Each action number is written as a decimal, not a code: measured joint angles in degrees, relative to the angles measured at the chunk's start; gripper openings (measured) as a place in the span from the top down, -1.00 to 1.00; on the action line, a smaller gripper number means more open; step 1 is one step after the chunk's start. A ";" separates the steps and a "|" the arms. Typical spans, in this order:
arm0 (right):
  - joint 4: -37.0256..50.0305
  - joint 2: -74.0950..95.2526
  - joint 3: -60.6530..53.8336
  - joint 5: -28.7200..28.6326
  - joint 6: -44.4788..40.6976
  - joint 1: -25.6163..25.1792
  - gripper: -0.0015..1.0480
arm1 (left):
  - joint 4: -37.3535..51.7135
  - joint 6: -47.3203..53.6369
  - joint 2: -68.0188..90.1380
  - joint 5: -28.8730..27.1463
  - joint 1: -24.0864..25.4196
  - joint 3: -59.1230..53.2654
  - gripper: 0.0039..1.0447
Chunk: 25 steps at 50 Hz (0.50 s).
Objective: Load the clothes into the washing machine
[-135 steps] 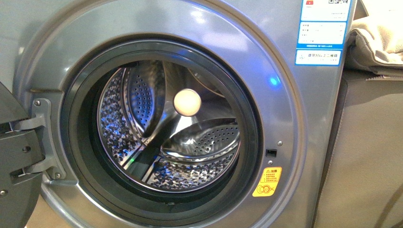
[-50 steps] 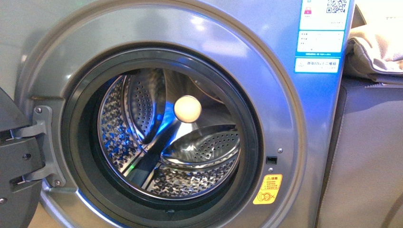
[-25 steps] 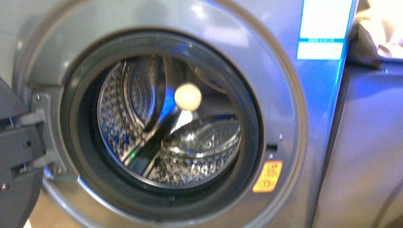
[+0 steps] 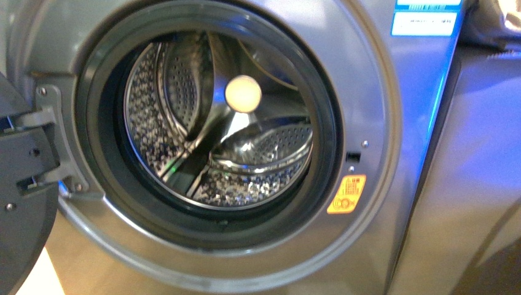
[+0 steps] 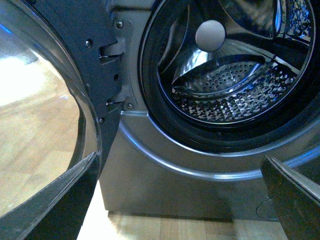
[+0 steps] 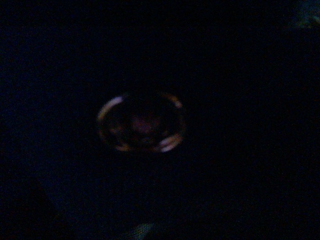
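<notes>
The silver-grey washing machine (image 4: 375,92) fills the front view. Its round porthole is open, with the dark rubber gasket (image 4: 329,123) around the perforated steel drum (image 4: 258,166), which holds nothing I can see. The yellow warning sticker (image 4: 346,194) and the blue-white label (image 4: 426,23) are on its front. The navy clothes are out of view. In the left wrist view my left gripper (image 5: 180,200) is open and empty, low in front of the washer's base (image 5: 165,175), below the drum (image 5: 230,85). The right wrist view is dark. No gripper shows in the front view.
The washer door (image 4: 18,203) hangs open on its hinge at the left; it also shows in the left wrist view (image 5: 40,100). A beige-grey panel (image 4: 473,153) stands right of the washer, with beige cloth (image 4: 497,15) on top. Wooden floor (image 5: 165,227) lies below.
The washer has slid upward in the front view; the label and beige cloth are now nearly cut off at the top, and more of the washer's lower front shows.
</notes>
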 joint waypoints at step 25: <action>0.28 10.62 8.31 0.00 0.17 -0.74 -0.86 | 0.00 0.00 0.00 0.00 0.00 0.00 -0.88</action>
